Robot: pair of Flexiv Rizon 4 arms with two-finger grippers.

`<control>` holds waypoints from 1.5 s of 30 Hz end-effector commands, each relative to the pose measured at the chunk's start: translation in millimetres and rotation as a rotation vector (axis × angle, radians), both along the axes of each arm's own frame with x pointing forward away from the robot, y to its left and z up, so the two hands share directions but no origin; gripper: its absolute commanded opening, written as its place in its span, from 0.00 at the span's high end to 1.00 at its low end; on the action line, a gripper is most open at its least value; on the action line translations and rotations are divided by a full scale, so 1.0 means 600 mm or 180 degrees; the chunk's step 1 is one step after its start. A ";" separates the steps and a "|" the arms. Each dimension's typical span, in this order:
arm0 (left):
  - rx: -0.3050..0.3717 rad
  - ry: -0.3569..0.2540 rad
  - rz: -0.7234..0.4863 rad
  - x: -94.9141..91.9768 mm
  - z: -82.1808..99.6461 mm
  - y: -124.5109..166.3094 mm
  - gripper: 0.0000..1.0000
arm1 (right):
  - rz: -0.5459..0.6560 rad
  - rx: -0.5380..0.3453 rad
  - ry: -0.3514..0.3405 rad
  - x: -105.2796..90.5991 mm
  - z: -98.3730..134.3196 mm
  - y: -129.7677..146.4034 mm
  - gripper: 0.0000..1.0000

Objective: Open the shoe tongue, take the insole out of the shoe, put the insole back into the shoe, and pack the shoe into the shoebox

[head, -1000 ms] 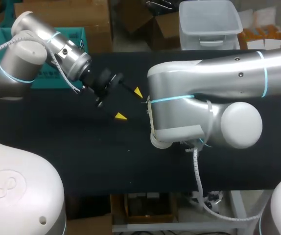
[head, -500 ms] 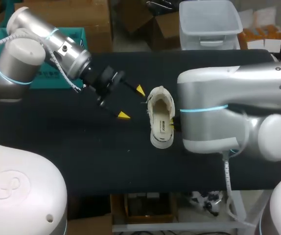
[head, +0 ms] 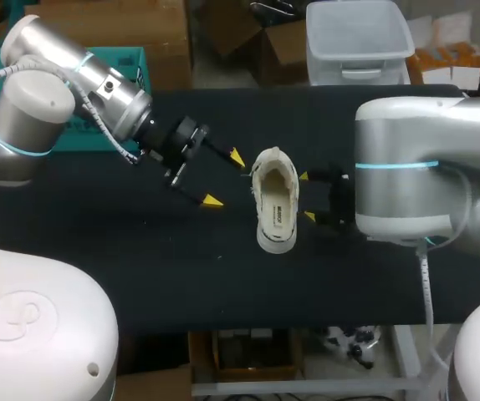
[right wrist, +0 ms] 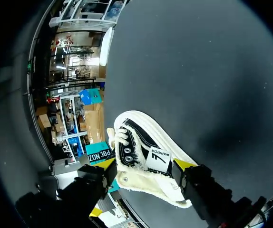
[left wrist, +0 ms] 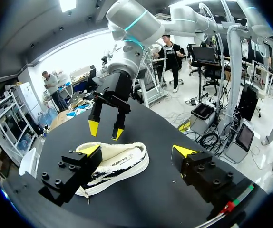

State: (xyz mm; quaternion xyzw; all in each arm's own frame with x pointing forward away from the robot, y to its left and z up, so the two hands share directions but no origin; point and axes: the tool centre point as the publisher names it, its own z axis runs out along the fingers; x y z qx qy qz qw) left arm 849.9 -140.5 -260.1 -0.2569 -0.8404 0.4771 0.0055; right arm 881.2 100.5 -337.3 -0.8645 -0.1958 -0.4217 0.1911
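Note:
A white low-top shoe (head: 275,200) lies on the black table, its opening facing up and a printed label showing inside. My right gripper (head: 307,196) stands open just right of the shoe, yellow tips apart and close to its side. In the right wrist view the shoe (right wrist: 146,154) lies just ahead of that gripper (right wrist: 145,164). My left gripper (head: 225,178) is open to the shoe's left, a short gap away. In the left wrist view the shoe (left wrist: 115,164) lies ahead of my left gripper (left wrist: 136,151), with the right gripper (left wrist: 105,130) hanging over its far side.
A teal crate (head: 127,71) sits at the table's back left edge, behind my left arm. Bare black tabletop (head: 181,276) stretches in front of the shoe toward the near edge.
My right arm has pulled back to the right, uncovering the shoe, and its gripper has gone from shut to open. The left gripper has shifted only slightly.

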 end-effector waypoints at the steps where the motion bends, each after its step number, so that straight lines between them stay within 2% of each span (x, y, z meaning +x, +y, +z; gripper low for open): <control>1: 0.0101 0.0004 0.0131 -0.018 0.004 0.007 0.00 | 0.0955 0.0648 0.0256 0.009 0.015 -0.018 0.00; 7: 0.0289 0.0086 0.0307 -0.024 -0.001 0.012 0.00 | 0.1171 0.0798 0.0380 0.017 0.027 -0.029 0.00; 12: 0.0387 0.0124 0.0425 -0.030 -0.001 0.013 0.00 | 0.1567 0.1076 0.0462 0.022 0.034 -0.035 0.00; 15: 0.0433 0.0153 0.0602 -0.030 0.002 0.014 0.00 | 0.1567 0.1076 0.0462 0.022 0.034 -0.035 0.00; 17: 0.0594 0.0126 0.0769 -0.027 0.004 0.016 0.00 | 0.1567 0.1076 0.0462 0.022 0.034 -0.035 0.00; 26: 0.0594 0.0126 0.0769 -0.027 0.004 0.016 0.00 | 0.1567 0.1076 0.0462 0.022 0.034 -0.035 0.00; 28: 0.0594 0.0126 0.0769 -0.027 0.004 0.016 0.00 | 0.1734 0.1113 0.0534 0.028 0.030 -0.044 0.00; 32: 0.0620 0.0289 0.1263 -0.022 -0.004 0.000 0.00 | 0.2071 0.1133 0.0619 0.033 0.037 -0.061 0.00; 34: 0.0639 0.0382 0.1486 -0.019 -0.006 -0.002 0.00 | 0.2162 0.1088 0.0769 0.037 0.041 -0.068 0.00; 35: 0.0683 0.0427 0.1577 -0.020 -0.006 -0.002 0.00 | 0.2226 0.1084 0.0744 0.038 0.044 -0.071 0.00; 38: 0.0996 0.0457 0.2136 -0.018 -0.013 -0.008 0.00 | 0.2502 0.1030 0.0965 0.039 0.054 -0.077 0.00; 45: 0.0996 0.0457 0.2136 -0.018 -0.013 -0.008 0.00 | 0.2502 0.1030 0.0965 0.039 0.054 -0.077 0.00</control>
